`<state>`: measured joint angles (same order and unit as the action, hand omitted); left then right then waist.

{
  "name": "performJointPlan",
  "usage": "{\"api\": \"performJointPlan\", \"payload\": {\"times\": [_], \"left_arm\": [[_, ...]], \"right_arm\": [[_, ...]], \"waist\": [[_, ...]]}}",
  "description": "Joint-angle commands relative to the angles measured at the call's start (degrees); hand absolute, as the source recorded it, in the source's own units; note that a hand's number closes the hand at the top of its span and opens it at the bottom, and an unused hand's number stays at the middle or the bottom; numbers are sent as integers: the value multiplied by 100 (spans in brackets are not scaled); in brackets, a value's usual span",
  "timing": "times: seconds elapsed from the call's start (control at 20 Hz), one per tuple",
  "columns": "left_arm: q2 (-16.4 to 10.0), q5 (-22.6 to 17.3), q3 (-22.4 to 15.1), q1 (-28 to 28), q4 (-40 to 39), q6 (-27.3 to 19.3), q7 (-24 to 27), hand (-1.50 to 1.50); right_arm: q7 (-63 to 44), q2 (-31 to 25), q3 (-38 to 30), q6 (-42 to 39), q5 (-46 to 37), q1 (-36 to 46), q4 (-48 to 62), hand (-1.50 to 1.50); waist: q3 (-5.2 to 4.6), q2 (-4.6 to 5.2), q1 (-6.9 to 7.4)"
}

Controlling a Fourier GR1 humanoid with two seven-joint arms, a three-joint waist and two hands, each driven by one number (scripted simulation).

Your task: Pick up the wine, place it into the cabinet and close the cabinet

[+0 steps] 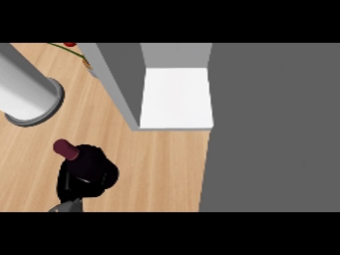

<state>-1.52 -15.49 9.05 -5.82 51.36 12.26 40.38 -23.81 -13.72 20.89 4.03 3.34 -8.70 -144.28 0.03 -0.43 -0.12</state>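
Left robot hand (87, 174) curled round wine (65, 148), apparently; dark-red neck pokes out upper-left; open cabinet (176, 99) beyond.

Camera set-up: single head view.
Looks steeply down from above the counter (150, 169), facing forward from the robot's body, close in: wood fills the left half. Cabinet (176, 99) sits at top centre; a grey panel (283, 129) takes the whole right side. Left hand (87, 174), curled round the wine (66, 148), enters at the lower edge, left. Only this one view logged.
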Motion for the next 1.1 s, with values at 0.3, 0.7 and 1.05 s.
{"api": "performJointPlan", "payload": {"times": [0.3,0.7,1.05], "left_arm": [[149,-237,-778,537,2210,-315,-1037,150],[152,-177,-2033,623,3879,-1716,-2227,150],[152,-360,-2773,-388,4262,-3218,-3184,150]], "right_arm": [[-277,-79,-192,-85,443,-466,-1306,-150],[-568,-57,-240,-147,538,-212,-1119,-150],[-386,-37,-473,-311,829,-210,-962,-150]], "waist": [[5,-2,-47],[0,15,-32],[2,29,-88]]}}
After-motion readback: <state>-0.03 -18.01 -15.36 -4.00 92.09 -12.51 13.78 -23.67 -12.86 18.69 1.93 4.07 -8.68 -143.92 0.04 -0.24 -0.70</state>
